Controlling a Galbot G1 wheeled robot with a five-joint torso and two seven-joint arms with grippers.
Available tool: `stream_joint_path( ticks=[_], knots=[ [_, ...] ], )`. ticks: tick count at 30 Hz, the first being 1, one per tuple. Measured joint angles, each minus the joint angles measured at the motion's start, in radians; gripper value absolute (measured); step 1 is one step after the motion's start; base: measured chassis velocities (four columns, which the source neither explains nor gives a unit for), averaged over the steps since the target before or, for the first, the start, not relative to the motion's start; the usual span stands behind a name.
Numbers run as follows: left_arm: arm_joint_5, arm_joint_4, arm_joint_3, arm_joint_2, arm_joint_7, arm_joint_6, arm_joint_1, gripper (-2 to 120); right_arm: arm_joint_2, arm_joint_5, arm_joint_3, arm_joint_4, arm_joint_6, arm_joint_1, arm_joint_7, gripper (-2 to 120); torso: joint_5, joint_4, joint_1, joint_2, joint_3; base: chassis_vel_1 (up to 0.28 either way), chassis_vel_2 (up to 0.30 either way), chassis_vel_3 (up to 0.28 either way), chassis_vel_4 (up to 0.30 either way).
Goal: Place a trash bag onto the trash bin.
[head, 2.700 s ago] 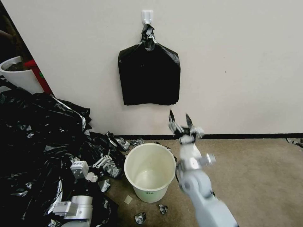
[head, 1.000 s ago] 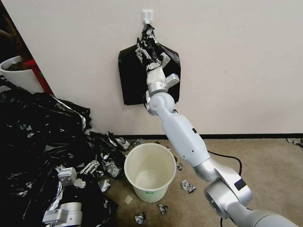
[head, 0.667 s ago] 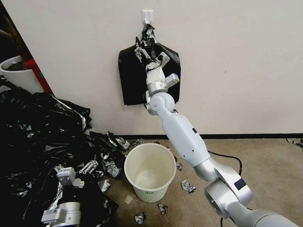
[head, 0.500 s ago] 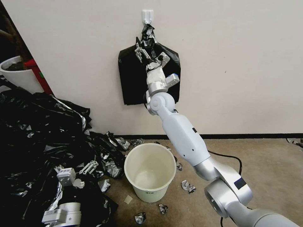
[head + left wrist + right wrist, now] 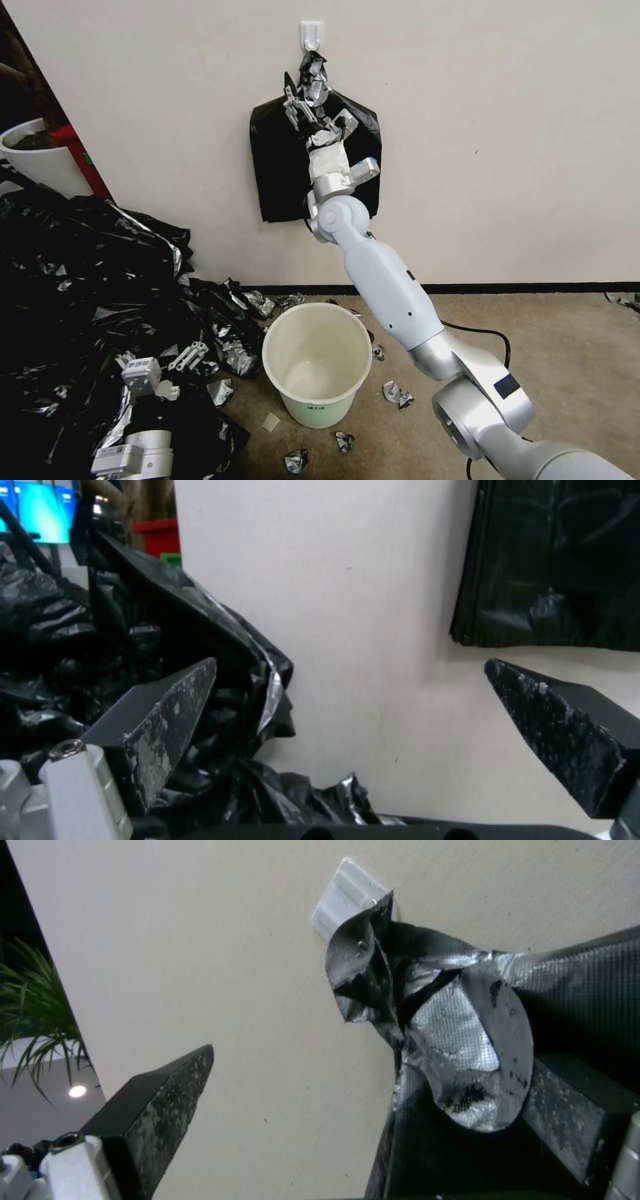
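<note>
Right gripper (image 5: 313,110) jaws spread, raised at the knotted top of the bag bundle (image 5: 277,167) hanging from a white wall hook (image 5: 311,32) (nothing pinched). Left gripper (image 5: 190,353) jaws also spread, low over the black plastic sheeting (image 5: 80,267). Trash bin (image 5: 317,363) stands empty on the brown carpet (image 5: 567,373), scraps around. Cream wall behind.

The trash bin (image 5: 317,365), a round cream-white bucket tapering toward its base, stands upright and unlined on the brown carpet near the wall, a small dark label just under its rim. No single loose trash bag can be told apart among the black plastic in these views.
</note>
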Motion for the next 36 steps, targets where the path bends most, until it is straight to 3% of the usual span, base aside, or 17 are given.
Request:
stream_joint_path(
  ticks=[3,6,14,19,22,24,30,36],
  knots=[
    [0.003,0.002,0.0,-0.002,0.0,-0.003,0.002,100,0.0,0.0,0.002,-0.006,0.0,0.004,-0.015,99,0.0,0.0,0.0,0.0,0.0,0.0,0.0,0.0,0.0],
    [0.006,0.002,0.0,-0.004,-0.001,-0.008,0.004,100,0.0,0.0,0.004,-0.012,0.001,0.008,-0.022,91,0.0,0.0,0.0,0.0,0.0,0.0,0.0,0.0,0.0],
    [0.016,0.008,0.002,-0.012,-0.001,-0.016,0.007,100,0.0,0.002,0.016,-0.042,0.0,0.019,-0.025,58,0.0,0.0,0.0,0.0,0.0,0.0,0.0,0.0,0.0],
    [0.021,0.01,0.002,-0.012,-0.001,-0.019,0.007,100,0.0,0.004,0.022,-0.053,-0.001,0.022,-0.03,44,0.0,0.0001,0.0,0.0,0.0,0.0,0.0,0.0,0.0],
    [0.024,0.012,0.002,-0.013,-0.001,-0.02,0.006,100,0.0,0.004,0.029,-0.064,-0.001,0.026,-0.037,28,0.0,0.0,0.0,0.0,0.0,0.0,0.0,0.0,0.0],
    [0.025,0.013,0.002,-0.013,-0.001,-0.02,0.005,100,0.0,0.004,0.031,-0.067,-0.001,0.027,-0.043,25,0.0,0.0,0.0,0.0,0.0,0.0,0.0,0.0,0.0],
    [0.027,0.021,0.002,-0.01,-0.001,-0.021,0.002,100,0.0,0.034,0.039,-0.078,0.003,0.027,-0.136,0,0.0,0.0001,0.0,0.0,0.0,0.0,0.0,0.0,0.0],
    [0.026,0.025,-0.001,-0.004,-0.002,-0.022,0.001,100,0.0,0.091,0.04,-0.09,0.013,0.017,-0.256,0,0.0,0.0,0.0,0.0,0.0,0.0,0.0,0.0,0.0]
  ],
)
